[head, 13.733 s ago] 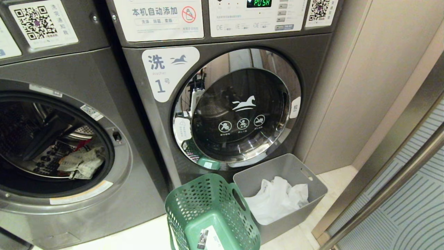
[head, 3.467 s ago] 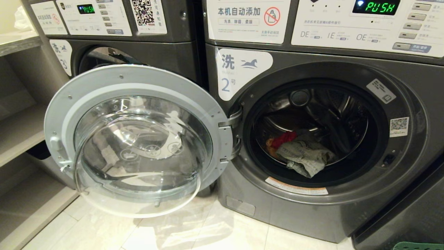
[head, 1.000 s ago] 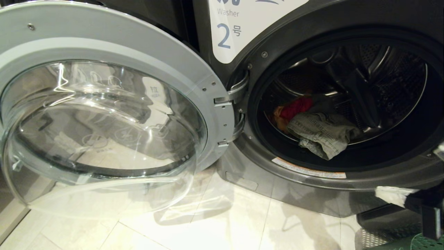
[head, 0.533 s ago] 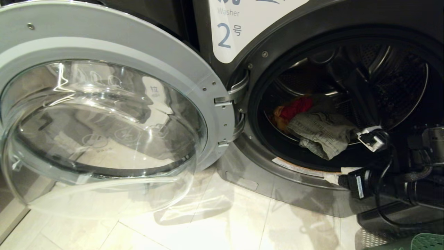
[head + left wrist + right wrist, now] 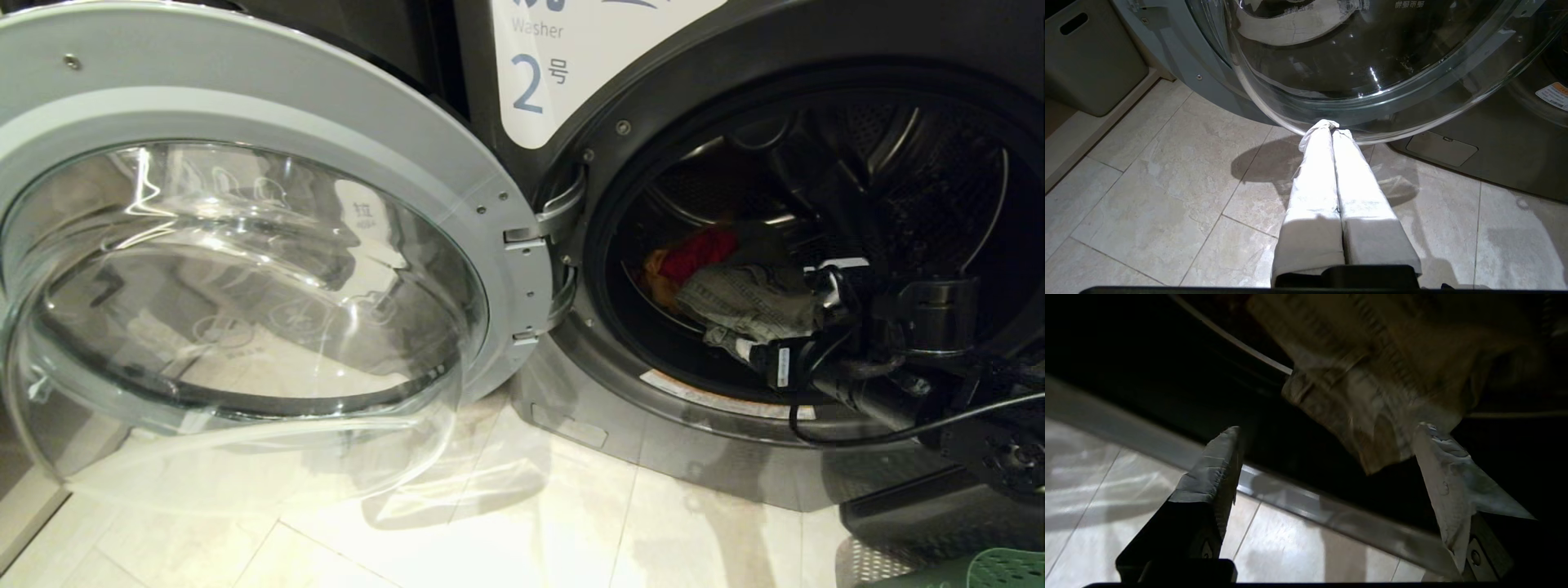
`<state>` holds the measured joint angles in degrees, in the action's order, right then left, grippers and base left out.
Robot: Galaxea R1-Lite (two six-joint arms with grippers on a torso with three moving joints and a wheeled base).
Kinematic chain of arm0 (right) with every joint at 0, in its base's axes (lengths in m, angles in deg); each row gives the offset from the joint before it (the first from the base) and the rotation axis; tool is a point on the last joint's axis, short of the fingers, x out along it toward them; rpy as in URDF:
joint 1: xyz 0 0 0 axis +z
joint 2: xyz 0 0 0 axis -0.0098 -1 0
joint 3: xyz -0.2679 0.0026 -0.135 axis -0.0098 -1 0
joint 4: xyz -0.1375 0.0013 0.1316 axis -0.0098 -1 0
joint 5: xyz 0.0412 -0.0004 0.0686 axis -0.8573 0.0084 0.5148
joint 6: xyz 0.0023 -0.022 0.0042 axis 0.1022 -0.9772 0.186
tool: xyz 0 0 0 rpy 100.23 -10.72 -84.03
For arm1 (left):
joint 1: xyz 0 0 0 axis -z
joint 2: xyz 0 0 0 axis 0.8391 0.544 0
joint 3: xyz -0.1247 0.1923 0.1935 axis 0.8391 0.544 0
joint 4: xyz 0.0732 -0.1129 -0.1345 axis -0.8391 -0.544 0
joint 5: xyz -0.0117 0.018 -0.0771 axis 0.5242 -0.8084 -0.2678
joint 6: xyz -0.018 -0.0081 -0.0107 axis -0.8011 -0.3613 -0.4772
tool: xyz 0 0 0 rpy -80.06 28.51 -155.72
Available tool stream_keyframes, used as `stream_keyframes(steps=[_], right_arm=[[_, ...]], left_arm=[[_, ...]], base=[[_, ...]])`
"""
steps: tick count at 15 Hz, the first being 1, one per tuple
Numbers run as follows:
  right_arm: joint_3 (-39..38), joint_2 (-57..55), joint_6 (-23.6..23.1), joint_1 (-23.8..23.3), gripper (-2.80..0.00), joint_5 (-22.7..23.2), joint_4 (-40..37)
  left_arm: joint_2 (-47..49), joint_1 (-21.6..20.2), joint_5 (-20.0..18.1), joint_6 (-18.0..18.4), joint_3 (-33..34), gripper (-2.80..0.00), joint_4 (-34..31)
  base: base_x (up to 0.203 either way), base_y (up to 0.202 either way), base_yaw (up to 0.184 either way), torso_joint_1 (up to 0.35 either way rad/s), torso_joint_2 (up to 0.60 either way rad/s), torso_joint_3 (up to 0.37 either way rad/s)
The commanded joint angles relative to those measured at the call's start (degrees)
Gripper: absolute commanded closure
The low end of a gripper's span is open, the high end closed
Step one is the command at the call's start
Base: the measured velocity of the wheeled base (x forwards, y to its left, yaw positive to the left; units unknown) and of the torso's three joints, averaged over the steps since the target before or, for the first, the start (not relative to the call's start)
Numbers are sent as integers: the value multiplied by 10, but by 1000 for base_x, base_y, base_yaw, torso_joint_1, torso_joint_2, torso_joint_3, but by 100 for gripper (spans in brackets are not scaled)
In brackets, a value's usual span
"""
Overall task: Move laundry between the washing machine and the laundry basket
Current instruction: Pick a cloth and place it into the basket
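Head view: one washing machine [image 5: 571, 73] marked 2, door open. Its drum holds one red garment [image 5: 698, 249], one orange [image 5: 653, 273], one grey-green cloth [image 5: 747, 298]. Right gripper [image 5: 796, 314] reaches inside, beside the cloth.

Left wrist view: left gripper [image 5: 1331, 128], two fingers pressed together above floor tiles.

Right wrist view: two fingers [image 5: 1218, 465] spread wide, empty.

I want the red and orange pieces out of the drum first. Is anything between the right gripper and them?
Yes. A grey-green garment lies in the drum in front of the red cloth and the orange cloth. The open right gripper is at that garment's near edge, so it meets it first.
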<state>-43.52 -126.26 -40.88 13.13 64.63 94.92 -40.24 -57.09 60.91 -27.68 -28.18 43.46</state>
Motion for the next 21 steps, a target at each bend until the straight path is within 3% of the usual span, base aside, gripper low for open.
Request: stream_keyframes(steps=[1, 5, 11, 16, 20, 21], right_arm=[[53, -57, -8, 1, -280, -34, 18], [113, -126, -45, 0, -280, -78, 29], [228, -230, -61, -7, -280, -125, 16], [288, -287, -63, -14, -280, -128, 3], [343, -299, -54, -32, -280, -126, -73], [346, -298, -49, -34, -90, -126, -79]], left_arm=[[1, 0, 0, 0, 23, 0, 0], [1, 0, 0, 0, 23, 0, 0], [1, 0, 0, 0, 23, 0, 0], [1, 0, 0, 0, 23, 0, 0], [1, 0, 0, 0, 23, 0, 0], [1, 0, 0, 0, 23, 0, 0]], base=[[0, 0, 0, 0, 0, 0], [0, 0, 0, 0, 0, 0], [0, 0, 0, 0, 0, 0], [0, 0, 0, 0, 0, 0], [0, 0, 0, 0, 0, 0], [0, 0, 0, 0, 0, 0]])
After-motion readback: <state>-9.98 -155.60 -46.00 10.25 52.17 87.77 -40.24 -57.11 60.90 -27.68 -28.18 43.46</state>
